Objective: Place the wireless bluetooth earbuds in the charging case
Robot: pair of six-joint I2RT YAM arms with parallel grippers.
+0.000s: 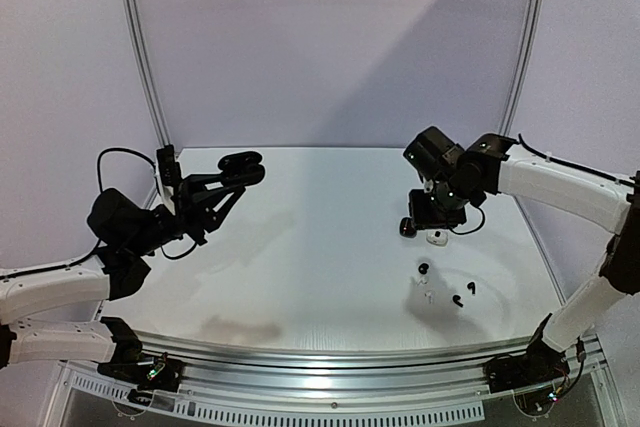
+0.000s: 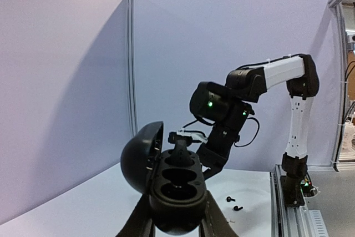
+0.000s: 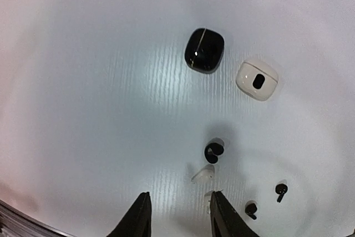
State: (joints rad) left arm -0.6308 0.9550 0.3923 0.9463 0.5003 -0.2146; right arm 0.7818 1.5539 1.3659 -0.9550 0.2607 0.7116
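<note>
My right gripper (image 3: 181, 197), jaws apart, hovered over tiny glossy black earbuds (image 3: 212, 151): likely light, slippery, stem-pinch best; left gripper (image 2: 178, 221) clamped hinged black charging case (image 2: 178, 184).

High rear overview of table (image 1: 300, 247); left wrist level toward right arm (image 2: 277, 73); right wrist downward, close over shared earbuds (image 3: 213, 151).

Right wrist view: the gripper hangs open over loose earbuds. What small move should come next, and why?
Probably lower the right gripper onto the black earbud just ahead of its fingers. Its jaws stand apart and empty, and the left gripper holds the open black case aloft, seemingly ready for a matching bud.
</note>
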